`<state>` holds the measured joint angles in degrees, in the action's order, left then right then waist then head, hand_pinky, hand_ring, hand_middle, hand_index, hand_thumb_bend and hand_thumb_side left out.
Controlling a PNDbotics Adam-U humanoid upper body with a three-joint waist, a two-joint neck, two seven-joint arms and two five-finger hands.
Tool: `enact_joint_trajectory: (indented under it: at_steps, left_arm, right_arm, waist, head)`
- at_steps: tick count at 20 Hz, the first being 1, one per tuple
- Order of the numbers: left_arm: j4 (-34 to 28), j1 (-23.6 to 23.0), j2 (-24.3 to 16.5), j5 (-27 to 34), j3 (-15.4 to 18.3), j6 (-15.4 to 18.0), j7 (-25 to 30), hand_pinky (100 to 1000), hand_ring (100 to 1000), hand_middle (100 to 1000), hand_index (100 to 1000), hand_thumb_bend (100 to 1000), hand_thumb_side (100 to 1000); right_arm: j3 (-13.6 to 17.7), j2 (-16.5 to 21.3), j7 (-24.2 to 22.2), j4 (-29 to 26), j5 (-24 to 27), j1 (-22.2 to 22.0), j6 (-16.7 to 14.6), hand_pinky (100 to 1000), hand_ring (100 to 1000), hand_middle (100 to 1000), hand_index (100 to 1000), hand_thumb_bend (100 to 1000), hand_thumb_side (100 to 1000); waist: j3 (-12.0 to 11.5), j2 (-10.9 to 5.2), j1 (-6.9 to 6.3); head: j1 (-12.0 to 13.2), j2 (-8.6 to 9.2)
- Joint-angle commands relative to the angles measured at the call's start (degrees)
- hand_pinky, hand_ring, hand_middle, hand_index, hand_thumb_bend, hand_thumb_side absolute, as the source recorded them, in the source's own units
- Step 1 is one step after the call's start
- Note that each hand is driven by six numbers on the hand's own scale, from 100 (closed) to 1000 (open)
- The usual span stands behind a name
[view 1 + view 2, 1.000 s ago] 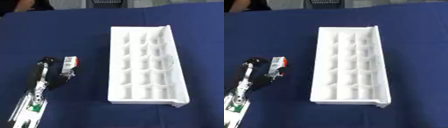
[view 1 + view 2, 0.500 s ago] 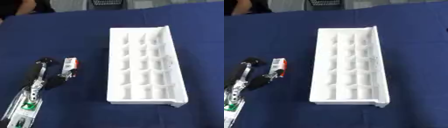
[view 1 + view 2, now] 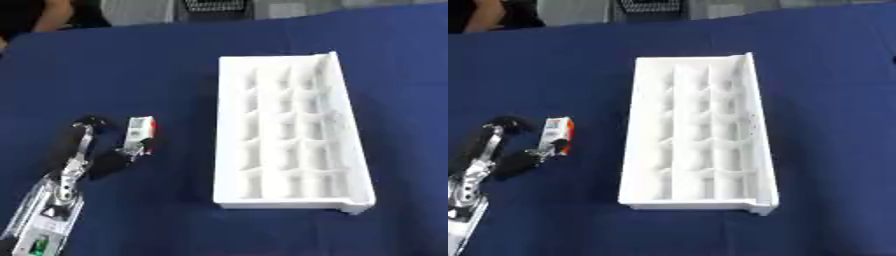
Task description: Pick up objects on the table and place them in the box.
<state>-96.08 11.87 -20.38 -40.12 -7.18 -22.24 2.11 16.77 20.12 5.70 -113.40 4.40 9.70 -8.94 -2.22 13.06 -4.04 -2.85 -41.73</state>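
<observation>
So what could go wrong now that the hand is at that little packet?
The left hand is open at the small white and orange packet, not gripping it; once gripped, it might slip out or twist on the way. The white compartment box has narrow cells, so the packet could catch on a divider or land on the blue tablecloth instead.

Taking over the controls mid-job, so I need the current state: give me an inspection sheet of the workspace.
Surface: table under a dark blue cloth, bare apart from the items below.
Job's things: white compartmented box at centre-right, its cells look empty; small white and orange object left of the box.
Clutter: nothing seen.
Hands: left hand at lower left, fingers open at the small object, which is outside the box; right hand not in view.
Cables: nothing seen.
Surroundings: a person's arm at the far left edge, touching nothing on the table.
</observation>
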Motion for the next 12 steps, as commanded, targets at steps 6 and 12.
enact_joint_trajectory:
  at_steps: [6,12]
  left_arm:
    - [-1.1,0.9,-0.8,-0.5,-0.5,-0.2,0.3,782,807,816,716,822,623]
    - [-0.3,1.3,-0.7,-1.5,-1.0,-0.3,0.8,783,806,817,714,818,621]
  right_arm:
    - [0.1,1.1,-0.2,-1.2,0.0,0.3,-0.1,604,663,702,807,100,964]
    - [0.1,1.0,-0.3,-1.2,0.1,0.3,-0.1,604,663,703,807,100,964]
  waist:
    - [0.0,-1.01,0.22]
    - [0.1,-0.98,0.3]
  head:
    - [0.2,0.67]
    - [0.4,0.65]
